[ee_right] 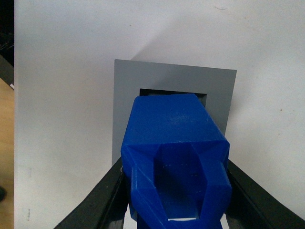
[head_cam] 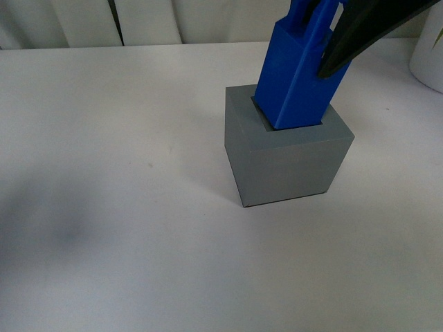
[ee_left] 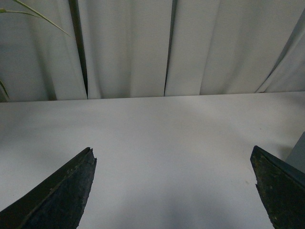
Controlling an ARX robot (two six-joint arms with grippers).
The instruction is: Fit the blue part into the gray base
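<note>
The gray base point(head_cam: 287, 162) stands on the white table right of centre. The blue part point(head_cam: 294, 76) leans to the right, its lower end inside the base's square recess with a gap showing on the left side. My right gripper point(head_cam: 332, 34) comes in from the upper right and is shut on the part's upper end. From the right wrist, the blue part point(ee_right: 174, 157) fills the space between the black fingers point(ee_right: 100, 200), with the gray base point(ee_right: 126, 90) behind it. My left gripper point(ee_left: 174, 164) is open over bare table, nothing between its fingers.
A white rounded object point(head_cam: 429, 59) stands at the table's right edge near the base. White curtains point(head_cam: 138, 21) hang behind the table. A wooden floor point(ee_right: 5, 157) shows beyond one table edge in the right wrist view. A plant leaf point(ee_left: 33, 14) pokes in.
</note>
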